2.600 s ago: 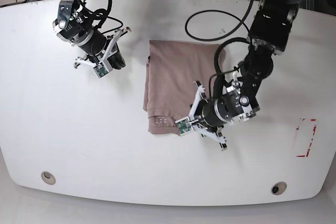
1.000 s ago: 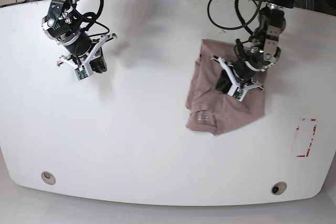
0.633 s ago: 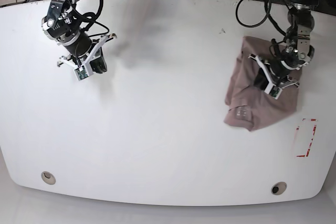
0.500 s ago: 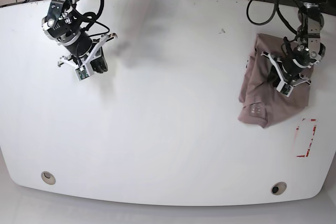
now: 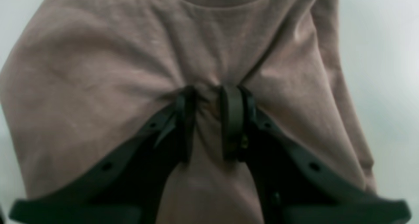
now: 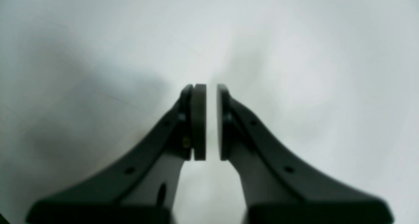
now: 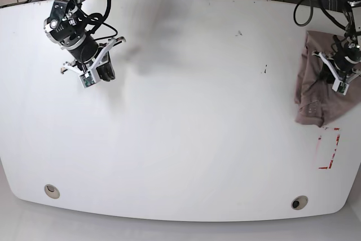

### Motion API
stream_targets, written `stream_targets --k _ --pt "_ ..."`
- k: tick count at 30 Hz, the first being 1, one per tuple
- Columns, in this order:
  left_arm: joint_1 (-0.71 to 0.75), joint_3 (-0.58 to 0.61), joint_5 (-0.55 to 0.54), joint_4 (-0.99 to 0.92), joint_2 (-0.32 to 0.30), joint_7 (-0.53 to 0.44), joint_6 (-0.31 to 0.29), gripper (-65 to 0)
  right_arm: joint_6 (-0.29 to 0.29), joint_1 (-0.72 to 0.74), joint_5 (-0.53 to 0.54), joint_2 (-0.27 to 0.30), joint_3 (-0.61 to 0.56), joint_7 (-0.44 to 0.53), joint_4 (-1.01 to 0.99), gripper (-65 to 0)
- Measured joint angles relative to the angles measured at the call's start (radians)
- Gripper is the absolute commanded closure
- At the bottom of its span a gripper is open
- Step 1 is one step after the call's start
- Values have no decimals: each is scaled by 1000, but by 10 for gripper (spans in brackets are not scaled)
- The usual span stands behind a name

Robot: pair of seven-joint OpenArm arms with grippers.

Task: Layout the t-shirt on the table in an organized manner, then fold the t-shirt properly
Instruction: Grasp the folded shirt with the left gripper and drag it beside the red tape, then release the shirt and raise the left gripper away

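A: What is seen on the left of the table (image 7: 180,156)?

B: The right gripper (image 7: 99,73) is seen there, up near the far corner. Its jaws are almost together, with only a thin gap, and nothing is held. Bare white table is seen under it in the wrist view. It seems to be parked there so it is out of the way.

A: And in the middle?

B: Only white table is seen, with a few dark specks.

A: Where is the shirt (image 7: 316,86)?

B: It is found at the far right edge, just above the red-and-white tape (image 7: 329,148). It is bunched into a folded bundle, not spread flat.

A: How is it held?

B: A fold of cloth is pinched by the left gripper (image 5: 208,119). The jaws are clamped on that fold, and the cloth is pulled tight toward them, so wrinkles run out from the pinch.

A: Why there?

B: The fold seems to be gripped so the bundle can be pulled along. It cannot be told whether the shirt hangs past the edge.
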Motion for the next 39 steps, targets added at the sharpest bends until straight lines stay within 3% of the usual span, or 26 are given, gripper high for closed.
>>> stream_targets --k 7,11,15,21,26,30,33,35,39 --pt "-2 -5 3 -89 -77 -43 -37 -122 0 -10 1 0 -1 1 0 -44" --pt "-3 -8 12 -86 -90 -29 -37 -122 0 -27 0 0 0 0 1 -44" --pt "-17 -61 53 -48 -85 40 -94 -122 0 -31 0 0 -1 0 6 -44" --pt "-20 -167 71 115 -88 166 -83 -122 0 -30 -5 -1 -1 1 18 -44" --pt "-26 -180 62 324 -87 240 -80 -122 0 -25 -43 -2 -6 5 18 -44" --pt "-34 -181 61 463 12 238 -82 -122 2 -1 -149 -6 -11 19 18 -44" --pt "-29 -166 106 529 114 228 -95 -122 -8 17 -256 -14 -29 112 1 -44" --pt "-21 -144 161 565 207 166 -89 -122 -5 19 -325 -27 -37 222 -25 -44" --pt "-14 -58 241 579 354 -30 -13 -122 11 12 -411 -62 -21 401 -93 -44"
